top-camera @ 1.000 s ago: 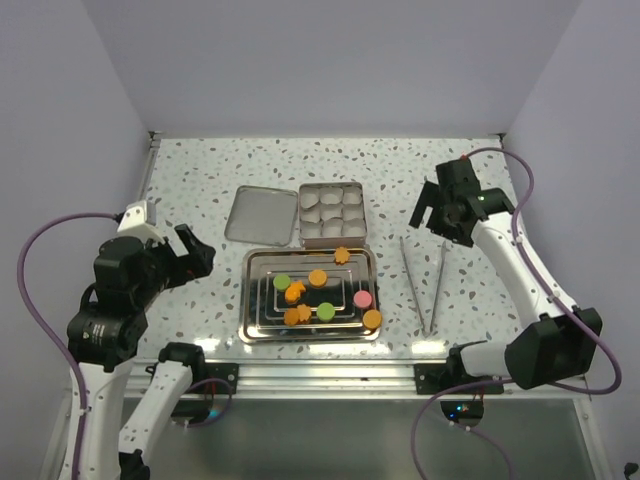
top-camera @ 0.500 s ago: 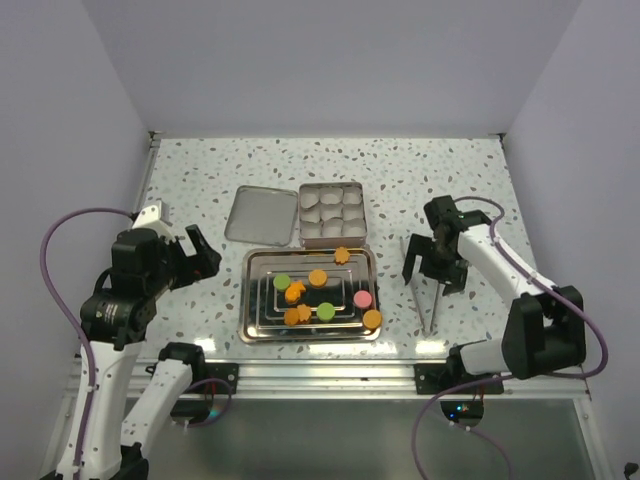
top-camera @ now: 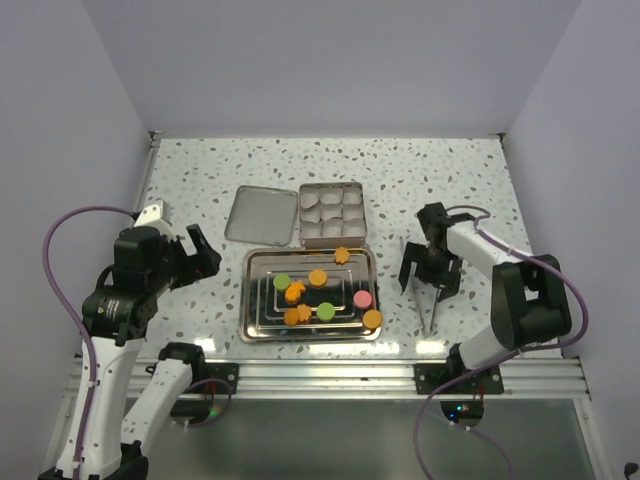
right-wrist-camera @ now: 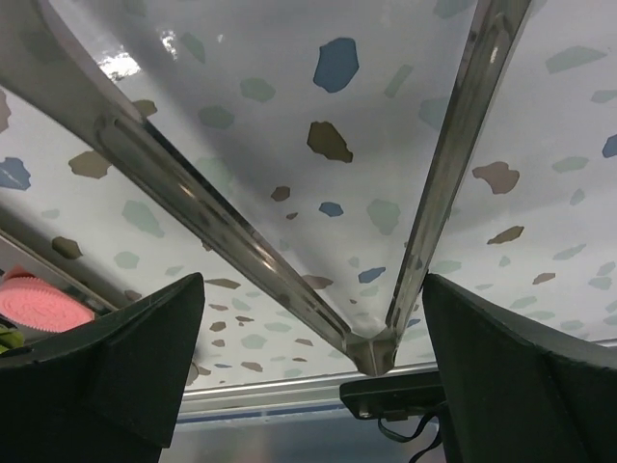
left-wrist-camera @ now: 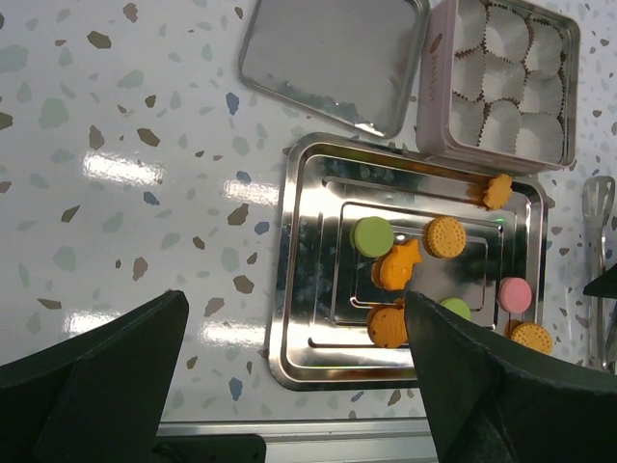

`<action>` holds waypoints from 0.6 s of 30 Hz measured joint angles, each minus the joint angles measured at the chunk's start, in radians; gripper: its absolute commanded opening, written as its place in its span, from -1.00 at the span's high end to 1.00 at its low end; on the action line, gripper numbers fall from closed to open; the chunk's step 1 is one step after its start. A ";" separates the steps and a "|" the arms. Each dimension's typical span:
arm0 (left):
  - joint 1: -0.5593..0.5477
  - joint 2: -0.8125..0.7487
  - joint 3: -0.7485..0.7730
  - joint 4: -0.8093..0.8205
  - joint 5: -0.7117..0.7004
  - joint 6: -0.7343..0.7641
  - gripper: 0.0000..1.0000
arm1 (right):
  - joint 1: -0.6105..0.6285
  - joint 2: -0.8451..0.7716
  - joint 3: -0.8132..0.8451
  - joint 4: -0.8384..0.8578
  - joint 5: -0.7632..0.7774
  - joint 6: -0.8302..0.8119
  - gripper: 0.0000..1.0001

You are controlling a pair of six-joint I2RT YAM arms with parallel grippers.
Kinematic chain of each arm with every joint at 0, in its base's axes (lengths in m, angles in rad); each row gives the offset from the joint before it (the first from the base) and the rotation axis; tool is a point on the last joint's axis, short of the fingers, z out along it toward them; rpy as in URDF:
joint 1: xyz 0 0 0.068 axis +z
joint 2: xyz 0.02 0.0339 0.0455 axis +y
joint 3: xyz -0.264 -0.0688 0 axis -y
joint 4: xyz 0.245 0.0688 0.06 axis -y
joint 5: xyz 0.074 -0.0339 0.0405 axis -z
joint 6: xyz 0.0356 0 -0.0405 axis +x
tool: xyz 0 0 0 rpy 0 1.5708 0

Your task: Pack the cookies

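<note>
The right gripper (top-camera: 431, 278), jaws wide, straddles the tongs (top-camera: 430, 316). They lie spread right of the tray (top-camera: 244, 300), pinching nothing. The cookies (top-camera: 317, 277) sit on that tray, just near of the tin (top-camera: 331, 186). An off-centre close could skid one arm aside, leaving the tongs gripped crooked.

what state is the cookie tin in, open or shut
Open. The tin has its lid off, lying flat on the table beside it, and the white paper cups inside show, all empty.

tin (left-wrist-camera: 434, 92) and lid (top-camera: 262, 214) behind tray (top-camera: 248, 300), tongs (right-wrist-camera: 371, 349) to right, bare tabletop (top-camera: 195, 190) left
</note>
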 measured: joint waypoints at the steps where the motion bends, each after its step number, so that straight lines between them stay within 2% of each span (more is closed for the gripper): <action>1: 0.000 0.000 0.000 -0.002 -0.005 0.000 -1.00 | -0.005 0.008 -0.001 0.006 0.001 0.000 -0.97; 12: 0.000 0.003 -0.004 -0.014 -0.010 -0.014 -1.00 | -0.052 0.066 -0.037 0.075 -0.003 -0.006 -0.95; 16: 0.000 0.018 -0.012 -0.013 -0.004 -0.021 -1.00 | -0.054 0.071 -0.036 0.079 -0.014 -0.017 -0.80; 18: 0.000 0.024 -0.018 -0.012 0.000 -0.027 -1.00 | -0.054 0.071 -0.035 0.079 -0.014 -0.027 -0.59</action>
